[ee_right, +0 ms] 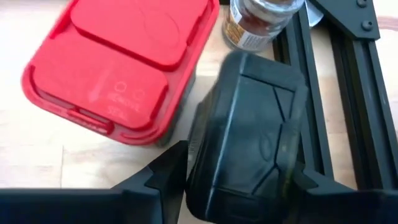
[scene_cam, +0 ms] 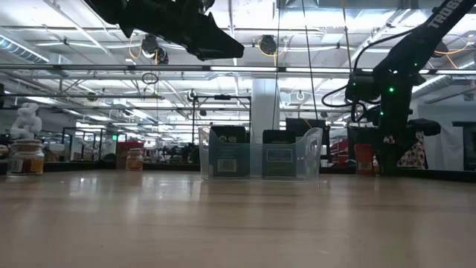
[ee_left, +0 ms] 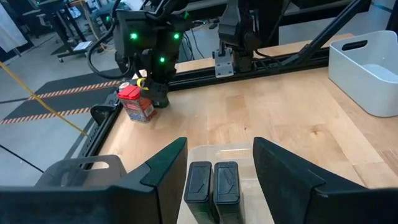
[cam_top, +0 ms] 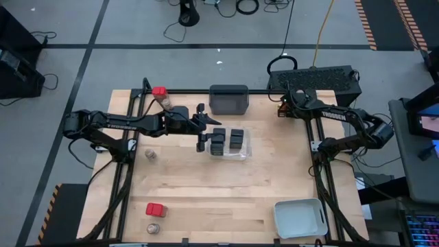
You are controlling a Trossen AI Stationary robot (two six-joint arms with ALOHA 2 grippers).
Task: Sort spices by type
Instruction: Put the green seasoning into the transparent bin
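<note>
My right gripper [ee_right: 239,177] stands at the table's far right corner [cam_top: 282,105], shut on a black boxy spice [ee_right: 249,124]. A red-topped spice [ee_right: 118,62] and a round clear jar [ee_right: 261,18] stand right beside it. My left gripper [ee_left: 217,155] hangs open, well above the far-left end of the clear tray [cam_top: 241,154], touching nothing. That tray holds several black boxy spices [cam_top: 226,142]. More spices stand on the table: a red-topped one [cam_top: 159,91] with a jar [cam_top: 164,102], a lone jar [cam_top: 150,156], and a red-topped one [cam_top: 155,209] with a jar [cam_top: 153,228]. My right gripper pinches the black boxy spice between its two fingers [ee_right: 165,177], which press on two opposite side walls just under its lid [ee_right: 205,143]. The fingers come from above, pointing down. The spice is tilted; I cannot tell whether its base is on the table.
A dark grey tray [cam_top: 228,100] sits at the far edge and a pale grey tray [cam_top: 300,217] at the near right corner. Black frame rails [cam_top: 317,147] run along the table's sides and pass close to my right gripper. Bare wood [cam_top: 206,192] spreads across the near middle.
</note>
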